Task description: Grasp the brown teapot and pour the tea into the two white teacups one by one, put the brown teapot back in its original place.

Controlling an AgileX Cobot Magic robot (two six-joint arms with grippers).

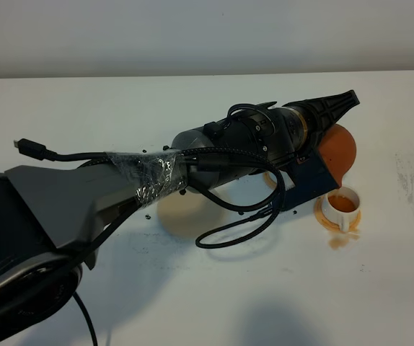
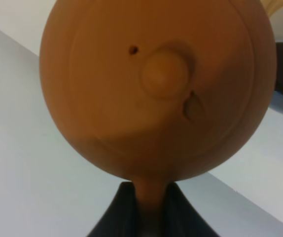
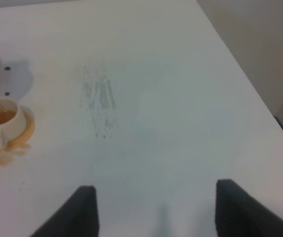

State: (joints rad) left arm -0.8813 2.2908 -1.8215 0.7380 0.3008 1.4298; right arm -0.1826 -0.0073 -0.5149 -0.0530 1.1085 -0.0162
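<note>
**Brown teapot [image 1: 339, 148] held tipped beside the right cup, pour in hand**

The left gripper [image 2: 149, 210] reaches across to the right half of the table [image 1: 84, 101]. Its dark fingers [image 2: 114, 217] are closed tight on the pot's loop handle, and the pot hangs clear of the tabletop. It sits just on the far side of a white teacup [image 3: 11, 123], between the table's middle and its right edge.

The step looks like the pour into this cup, or its very end. The cup already holds amber tea [image 3: 1, 117]. No stream shows, and the spout points down at the cup. Some liquid has slopped over the orange saucer [image 1: 322, 216] into a small puddle [image 1: 337, 241] on the near side.

The second cup cannot be made out. A sliver of orange rim [image 1: 268, 180] peeks out beside the arm, so that cup is probably under it.

If that cup is unfilled, the next move calls for levelling the pot, carrying it that way and tipping gently. Otherwise the pot goes back upright on the cream coaster [image 1: 178, 220], a pale round patch under the arm near the table's centre.

The pot is round, squat and matt reddish-brown. The left wrist view faces its lid squarely, showing the small knob [image 2: 165, 74] and a vent hole [image 2: 133, 49].

The right gripper [image 3: 156, 212] hovers over bare table toward the right edge, fingers spread wide and holding nothing.
</note>
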